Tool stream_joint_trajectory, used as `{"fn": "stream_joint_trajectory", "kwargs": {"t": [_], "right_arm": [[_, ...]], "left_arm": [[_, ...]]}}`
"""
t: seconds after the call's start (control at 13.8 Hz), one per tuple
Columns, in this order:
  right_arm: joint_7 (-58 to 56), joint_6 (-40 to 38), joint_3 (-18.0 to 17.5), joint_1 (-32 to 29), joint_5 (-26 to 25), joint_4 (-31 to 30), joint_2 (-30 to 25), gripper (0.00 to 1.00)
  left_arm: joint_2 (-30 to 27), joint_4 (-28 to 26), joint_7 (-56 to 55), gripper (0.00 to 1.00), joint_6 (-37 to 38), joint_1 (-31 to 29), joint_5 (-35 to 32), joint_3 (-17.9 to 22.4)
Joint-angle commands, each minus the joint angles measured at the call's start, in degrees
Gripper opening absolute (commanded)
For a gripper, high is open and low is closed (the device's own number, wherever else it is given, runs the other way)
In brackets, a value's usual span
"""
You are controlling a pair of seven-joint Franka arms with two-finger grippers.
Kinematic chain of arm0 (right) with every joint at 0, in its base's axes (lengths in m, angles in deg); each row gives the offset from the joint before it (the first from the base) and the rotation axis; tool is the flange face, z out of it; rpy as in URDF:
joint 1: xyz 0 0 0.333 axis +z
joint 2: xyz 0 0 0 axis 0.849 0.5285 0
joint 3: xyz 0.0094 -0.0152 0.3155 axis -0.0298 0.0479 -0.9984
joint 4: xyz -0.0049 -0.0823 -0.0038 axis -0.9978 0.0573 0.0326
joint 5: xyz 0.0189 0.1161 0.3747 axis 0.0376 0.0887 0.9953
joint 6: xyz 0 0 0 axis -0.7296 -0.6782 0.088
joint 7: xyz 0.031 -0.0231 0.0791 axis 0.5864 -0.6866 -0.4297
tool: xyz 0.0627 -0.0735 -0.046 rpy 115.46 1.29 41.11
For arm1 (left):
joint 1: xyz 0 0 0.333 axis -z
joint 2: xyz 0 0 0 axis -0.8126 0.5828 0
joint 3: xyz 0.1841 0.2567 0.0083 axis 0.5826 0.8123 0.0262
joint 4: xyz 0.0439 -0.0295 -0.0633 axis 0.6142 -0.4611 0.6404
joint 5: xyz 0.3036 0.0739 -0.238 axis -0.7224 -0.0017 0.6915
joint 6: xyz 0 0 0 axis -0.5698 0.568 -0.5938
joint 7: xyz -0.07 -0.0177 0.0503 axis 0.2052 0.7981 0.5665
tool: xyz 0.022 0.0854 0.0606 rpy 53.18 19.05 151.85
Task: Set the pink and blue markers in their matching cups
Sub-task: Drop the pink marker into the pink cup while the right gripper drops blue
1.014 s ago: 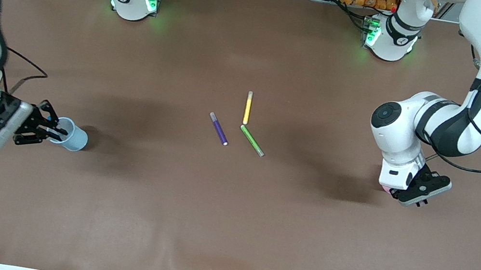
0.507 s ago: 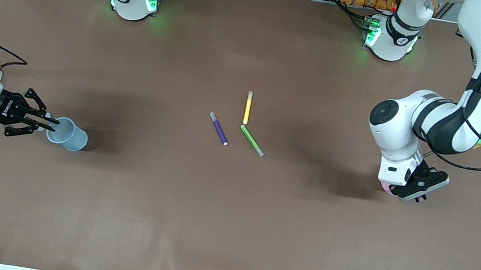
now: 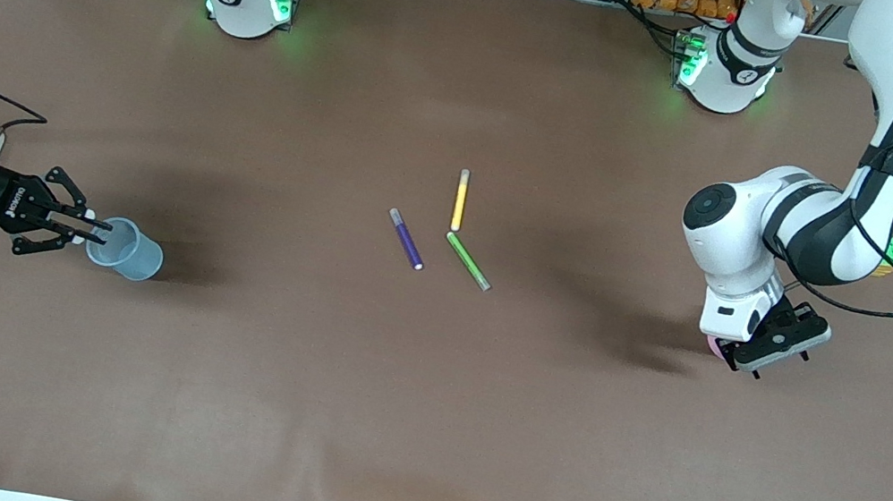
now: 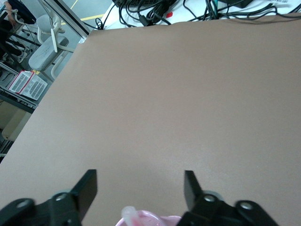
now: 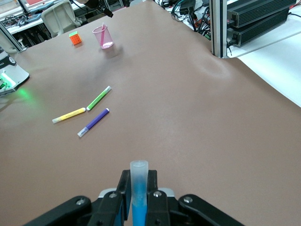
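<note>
Right end effector (image 3: 82, 230) clamps the blue marker (image 5: 138, 190), its long axis aimed at the light blue cup (image 3: 127, 250) just ahead. Left end effector (image 4: 140, 193), jaws apart, hangs over the pink cup (image 4: 149, 220), pink marker (image 4: 129, 215) inside.

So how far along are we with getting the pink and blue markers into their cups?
Done: the pink marker stands in the pink cup, with the left gripper over it, jaws open. In hand: the right gripper, shut on the blue marker, is at the blue cup rim. Remaining: release the blue marker into that cup.
</note>
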Motion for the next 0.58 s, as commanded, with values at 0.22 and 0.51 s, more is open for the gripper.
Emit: {"fn": "stream_joint_trajectory", "kwargs": {"t": [0.22, 0.51], "right_arm": [[-5.09, -2.64, -0.93, -3.03, 1.86, -0.44, 2.61, 0.00], [-8.26, -2.47, -0.85, -3.74, 1.77, -0.53, 4.02, 0.00]], "left_arm": [[-2.39, 2.80, 4.23, 1.00, 0.01, -0.39, 5.76, -3.50], [-2.57, 9.55, 18.37, 1.00, 3.52, -0.48, 20.60, -3.50]]}}
